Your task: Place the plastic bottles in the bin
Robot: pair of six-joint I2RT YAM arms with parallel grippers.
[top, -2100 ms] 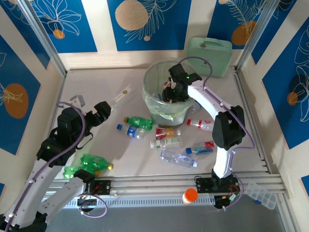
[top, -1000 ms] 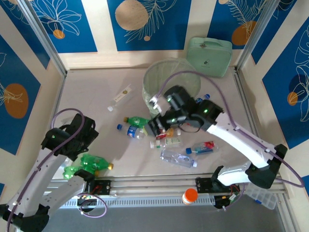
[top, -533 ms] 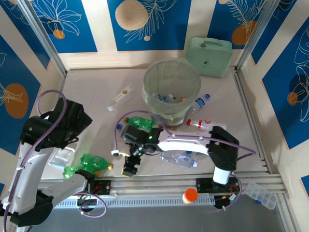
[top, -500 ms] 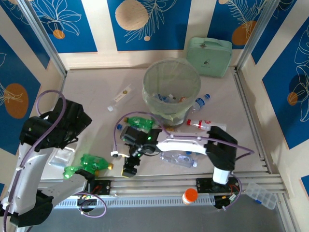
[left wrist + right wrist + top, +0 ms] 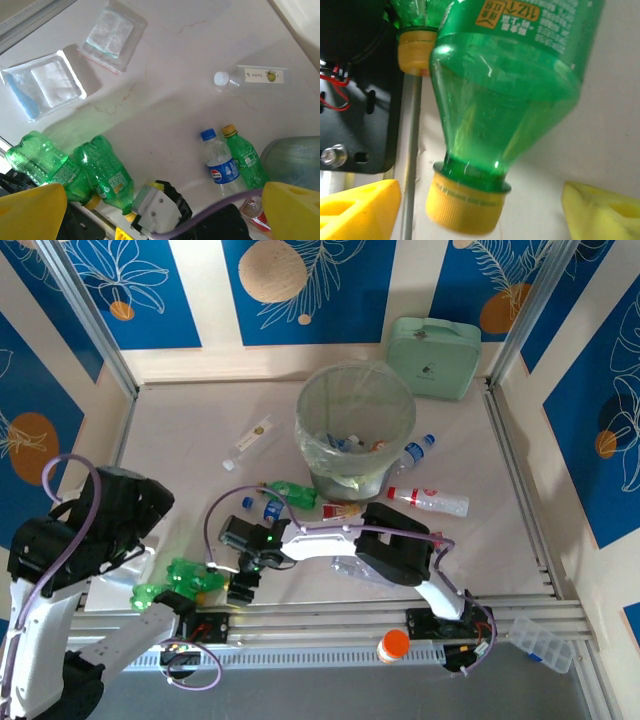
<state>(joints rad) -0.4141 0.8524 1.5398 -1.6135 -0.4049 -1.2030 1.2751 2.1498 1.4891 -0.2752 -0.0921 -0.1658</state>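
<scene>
Bottle (image 5: 505, 95), green (yellow cap (image 5: 465, 205)), perhaps empty

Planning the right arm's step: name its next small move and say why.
Probably ease the right gripper forward and close it on the neck of the green plastic bottle with the yellow cap. Its yellow fingers stand open either side of that cap, touching nothing, and the bottle lies on the white table, not yet in the round translucent bin.
</scene>
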